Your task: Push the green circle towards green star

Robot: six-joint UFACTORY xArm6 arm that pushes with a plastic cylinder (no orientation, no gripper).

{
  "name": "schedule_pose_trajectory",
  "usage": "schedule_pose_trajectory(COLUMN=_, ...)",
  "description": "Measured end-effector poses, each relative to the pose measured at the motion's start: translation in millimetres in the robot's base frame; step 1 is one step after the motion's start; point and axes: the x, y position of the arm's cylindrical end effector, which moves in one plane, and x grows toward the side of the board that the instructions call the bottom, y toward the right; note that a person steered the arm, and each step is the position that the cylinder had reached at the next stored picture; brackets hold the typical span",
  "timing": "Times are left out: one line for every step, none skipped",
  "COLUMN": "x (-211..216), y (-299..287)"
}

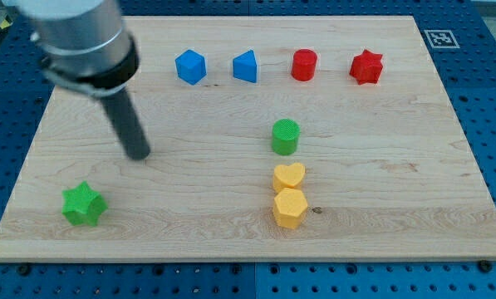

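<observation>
- Nearest the frame's bottom, a green star (83,204) is seen at lower left of the wooden board (397,166), with a yellow hexagon (289,208) at lower centre and a yellow heart (288,176) touching it from above.
- Just above the heart, near the frame's centre, the green circle (285,136) is found, close to the heart but apart from it.
- My tip (137,152) is set down at centre left, well apart from every block; no gripper is carried, so nothing is grasped or released, only a bare rod.
- The deciding relation: the green circle lies to the tip's right and a little higher in the frame, while the star lies below the tip and to its left. The tip is thus judged to stand between the two, on the wrong side for a push; the circle's upper-right side would have to be reached first.
- Along the far edge, a blue block (190,66), a blue wedge-like block (245,66), a red cylinder (304,64) and a red star (366,67) are lined up.
- At upper right, a black-and-white marker tag (439,37) is fixed; no readable writing or brand is shown.
</observation>
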Motion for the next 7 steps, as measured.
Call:
schedule_pose_trajectory(x=-47.8, y=41.2)
schedule_pose_trajectory(x=-47.9, y=105.2)
schedule_pose_trajectory(x=-33.8, y=183.7)
schedule_pose_trajectory(x=-27.2, y=251.4)
schedule_pose_trajectory(x=-14.9, y=275.7)
schedule_pose_trajectory(x=8.5, y=259.2)
schedule_pose_trajectory(x=8.7, y=237.5)
